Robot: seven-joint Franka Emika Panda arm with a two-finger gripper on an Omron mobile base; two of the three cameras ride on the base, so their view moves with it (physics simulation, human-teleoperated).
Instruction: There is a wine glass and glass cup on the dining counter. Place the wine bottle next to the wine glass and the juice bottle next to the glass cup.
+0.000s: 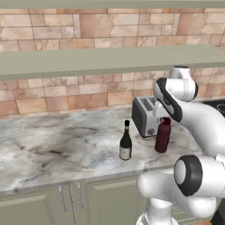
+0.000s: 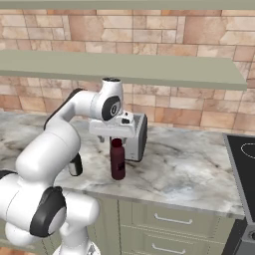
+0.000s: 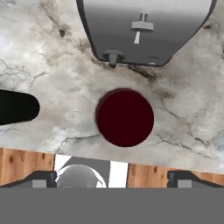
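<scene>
The juice bottle (image 1: 163, 137) (image 2: 118, 160), tall and dark red, stands on the brick-backed wall counter just in front of the toaster. My gripper (image 2: 117, 139) (image 3: 111, 178) hangs straight above it, open, fingers wide apart and holding nothing. From the hand camera the juice bottle's round top (image 3: 124, 117) lies just ahead of the fingertips (image 3: 43, 177). The wine bottle (image 1: 126, 143) (image 3: 17, 107), black with a long neck and pale label, stands upright to the left of the juice bottle. The wine glass, the glass cup and the dining counter are out of view.
A silver toaster (image 1: 147, 115) (image 2: 135, 137) (image 3: 144, 30) sits close behind the juice bottle. A green shelf (image 1: 110, 59) overhangs the marble counter (image 1: 52, 145). A black cooktop (image 2: 244, 164) lies at the right. Wooden floor (image 3: 22, 166) shows past the counter's front edge.
</scene>
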